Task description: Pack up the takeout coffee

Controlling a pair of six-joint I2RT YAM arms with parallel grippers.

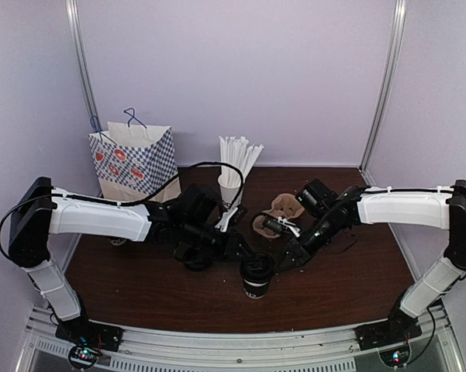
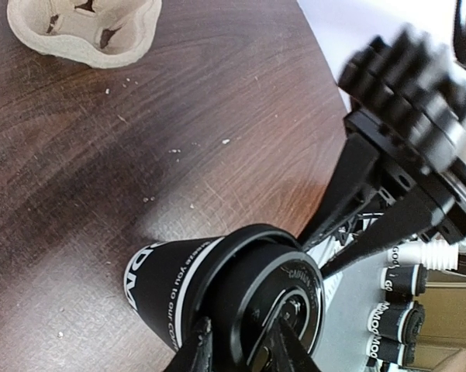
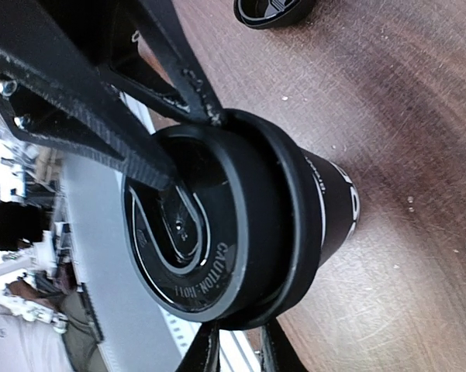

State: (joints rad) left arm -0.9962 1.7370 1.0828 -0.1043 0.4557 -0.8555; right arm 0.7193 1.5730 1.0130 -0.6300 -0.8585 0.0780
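The takeout coffee [image 1: 257, 277] stands upright near the table's front middle: a black cup with white lettering [image 2: 159, 291] and a black lid [image 3: 217, 225]. My left gripper [image 1: 244, 252] reaches it from the left. In the left wrist view my left gripper [image 2: 240, 349] has one finger on the lid's outer rim and the other on the lid's top, so it pinches the raised edge. My right gripper [image 1: 288, 258] comes in from the right. Its jaws stand narrow in the right wrist view, where my right gripper [image 3: 236, 353] straddles the lid's opposite rim.
A blue checked paper bag [image 1: 136, 161] stands at the back left. A white cup of straws [image 1: 231, 186] and a cardboard cup carrier [image 1: 283, 211] sit behind the coffee. A loose black lid [image 1: 195, 260] lies under the left arm. The table's front edge is close.
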